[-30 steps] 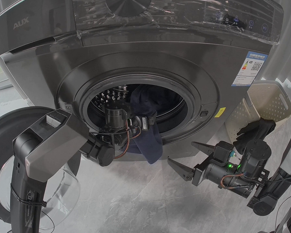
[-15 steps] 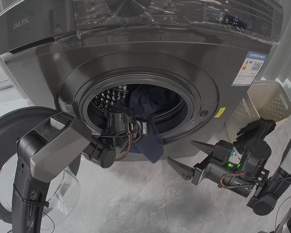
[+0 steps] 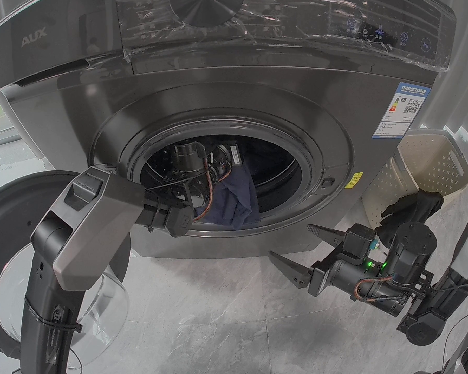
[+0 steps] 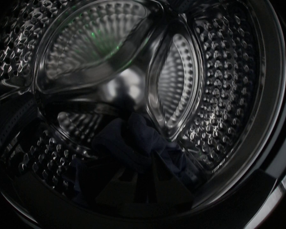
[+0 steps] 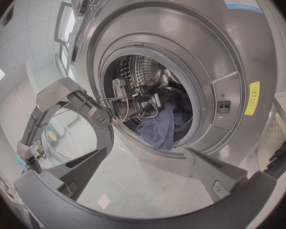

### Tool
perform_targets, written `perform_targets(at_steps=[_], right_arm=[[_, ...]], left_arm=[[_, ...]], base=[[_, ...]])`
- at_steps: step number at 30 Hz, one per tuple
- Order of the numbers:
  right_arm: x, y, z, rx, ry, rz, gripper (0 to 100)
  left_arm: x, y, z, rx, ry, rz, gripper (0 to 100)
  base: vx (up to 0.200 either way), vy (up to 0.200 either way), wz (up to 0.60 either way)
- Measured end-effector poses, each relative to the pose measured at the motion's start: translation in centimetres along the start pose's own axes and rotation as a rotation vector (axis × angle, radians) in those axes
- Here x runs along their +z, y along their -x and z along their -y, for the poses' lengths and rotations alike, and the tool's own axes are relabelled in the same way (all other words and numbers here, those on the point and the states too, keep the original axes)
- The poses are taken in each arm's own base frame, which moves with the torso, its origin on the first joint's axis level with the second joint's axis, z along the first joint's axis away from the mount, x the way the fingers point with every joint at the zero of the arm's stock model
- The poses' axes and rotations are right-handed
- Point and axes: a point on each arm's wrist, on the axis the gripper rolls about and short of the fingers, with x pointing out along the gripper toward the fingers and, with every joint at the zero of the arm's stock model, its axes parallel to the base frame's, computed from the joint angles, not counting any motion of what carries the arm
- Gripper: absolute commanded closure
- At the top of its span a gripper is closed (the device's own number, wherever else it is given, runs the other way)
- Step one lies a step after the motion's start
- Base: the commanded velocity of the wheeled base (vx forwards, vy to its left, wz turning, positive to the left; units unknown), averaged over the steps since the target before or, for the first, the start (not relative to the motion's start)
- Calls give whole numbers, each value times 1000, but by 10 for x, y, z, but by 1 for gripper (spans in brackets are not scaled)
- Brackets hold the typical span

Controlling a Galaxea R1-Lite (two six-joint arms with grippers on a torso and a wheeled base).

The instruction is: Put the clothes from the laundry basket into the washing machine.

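The left arm's wrist (image 3: 190,157) is inside the round opening of the washing machine (image 3: 275,89), and the left tool (image 5: 154,100) is against a navy garment (image 3: 234,198); this tool is nearly closed. The garment lies partly in the drum (image 4: 225,80) and hangs over the lower lip of the opening. The right tool (image 3: 291,243) is wide open and holds nothing, above the floor (image 3: 218,312) in front of the machine. A black garment (image 3: 411,209) hangs over the rim of the laundry basket (image 3: 442,157), beside the machine on its right.

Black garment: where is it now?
Head view: the black garment drapes over the laundry basket's rim on the robot's right, beside the washing machine, beyond the right tool.
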Motion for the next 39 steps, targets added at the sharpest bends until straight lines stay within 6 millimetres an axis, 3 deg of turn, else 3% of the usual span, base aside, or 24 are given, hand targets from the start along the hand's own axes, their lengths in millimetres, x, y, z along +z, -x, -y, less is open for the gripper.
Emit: perform_targets(at_steps=[4,10,22,26,27,39], right_arm=[[1,0,0,0,0,3,0],[1,0,0,0,-1,7,0],[3,-1,0,-1,0,13,0],[3,-1,0,0,0,15,0],[3,-1,0,0,0,15,0],[7,-2,-1,4,0,32,0]], left_arm=[[4,-5,0,14,13,31,0],[-10,3,-1,28,13,-58,0],[-35,52,2,15,-9,-388,0],[-42,58,3,8,-32,-419,0],[-44,59,3,6,-41,-423,100],[-55,47,-2,17,-49,-407,100]], base=[[0,0,0],[0,0,0],[0,0,0],[0,0,0],[0,0,0],[0,0,0]])
